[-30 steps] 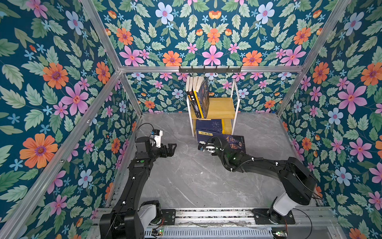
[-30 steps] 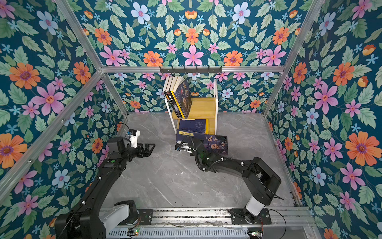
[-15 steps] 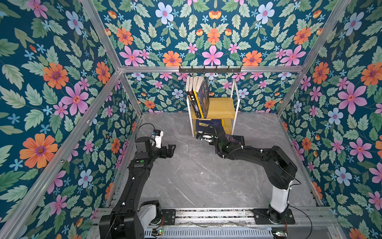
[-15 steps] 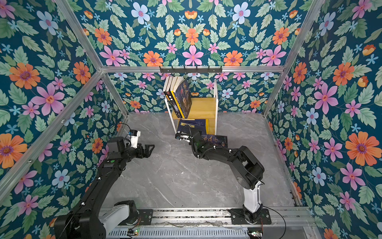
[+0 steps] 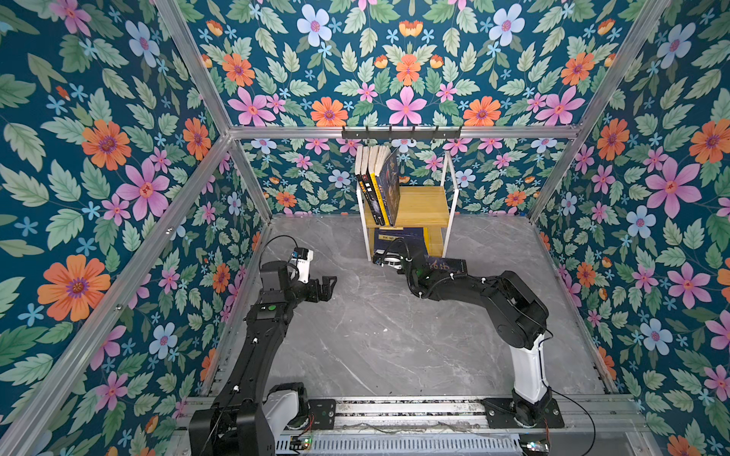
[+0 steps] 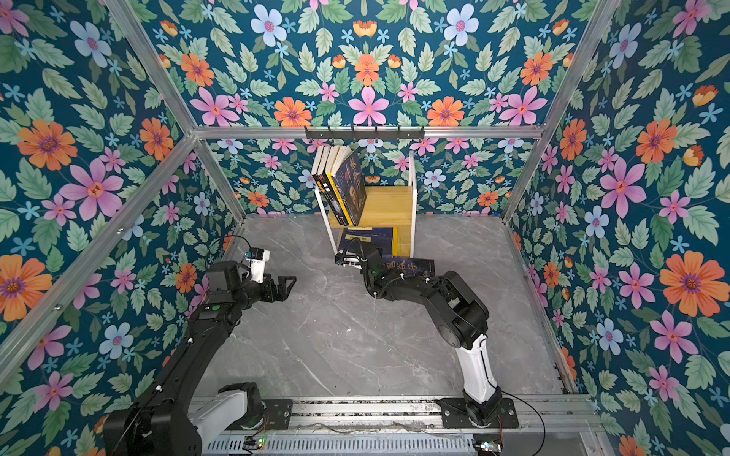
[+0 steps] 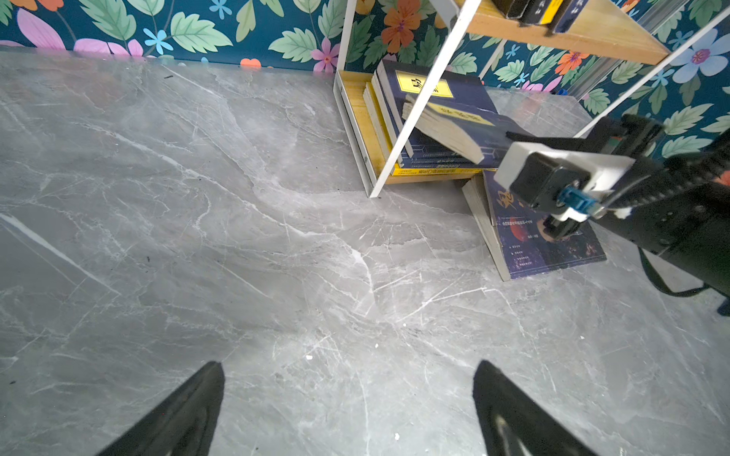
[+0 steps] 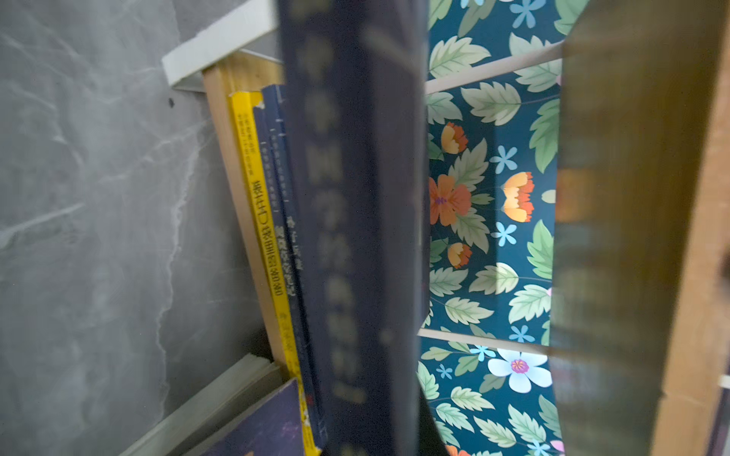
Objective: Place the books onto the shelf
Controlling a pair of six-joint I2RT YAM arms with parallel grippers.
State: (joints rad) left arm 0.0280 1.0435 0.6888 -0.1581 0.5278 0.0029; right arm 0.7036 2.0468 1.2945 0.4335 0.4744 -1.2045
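Grey marble-look table [image 5: 375, 335] is bare at left, where L gripper [image 5: 324, 287] hovers, fingers [image 7: 185, 410] spread wide w/ nothing between. Centre-back: shelf [image 5: 424, 205], top tier w/ a few upright books [image 5: 377, 181] leaning at its left end. The lower tier has a flat stack [image 7: 409, 83], navy cover w/ yellow label uppermost. R gripper [image 5: 385, 258] is at the lower tier's front, fingers pinching held book [image 7: 454, 122] at one edge. That book is tilted, part-way in over the stack; can't tell if its far end touches. Right of that, floor book [image 7: 545, 237] lies flat on table, just beside shelf's front leg, under R arm.

Handling, as judged: paperbacks, so light but floppy. Held by one edge, the free end prob. sags & could snag the stack. Glossy covers look slick. Best hold is near spine, the stiffest part. Floor book lies flat, so one edge needs lifting first; page-edge side prob. gives the easiest bite.
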